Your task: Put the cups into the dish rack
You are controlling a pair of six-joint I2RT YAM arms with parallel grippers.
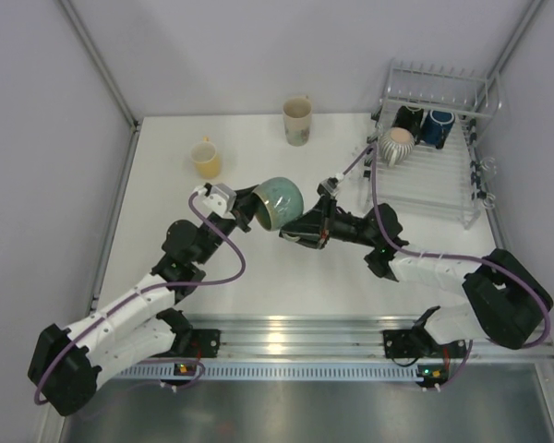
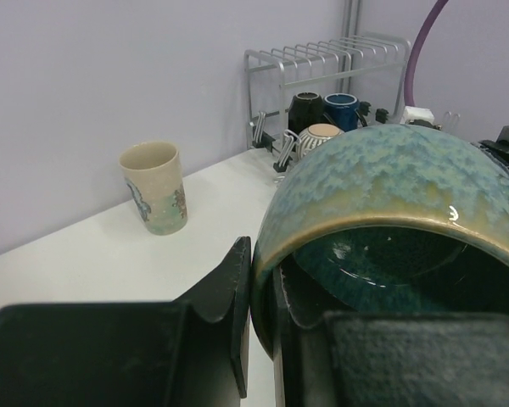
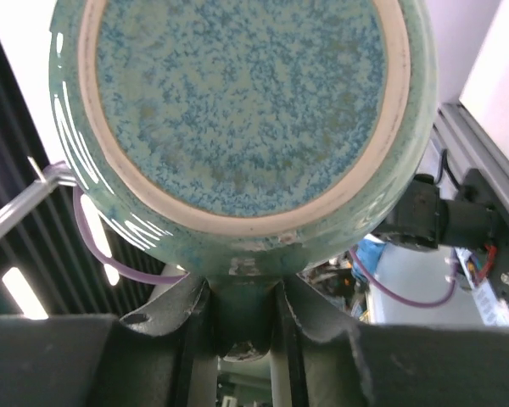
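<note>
White table surface (image 1: 157, 240) is overhung by the teal-green mug (image 1: 279, 201), clamped at its rim by the left gripper (image 1: 245, 208) and at its handle by the right gripper (image 1: 294, 228), with the yellow mug (image 1: 206, 159) and cream mug (image 1: 297, 120) standing farther back and three mugs held in the dish rack (image 1: 434, 189) at far right.

Overhead looking down, wrist cameras close, sharing teal cup (image 2: 390, 178)
</note>
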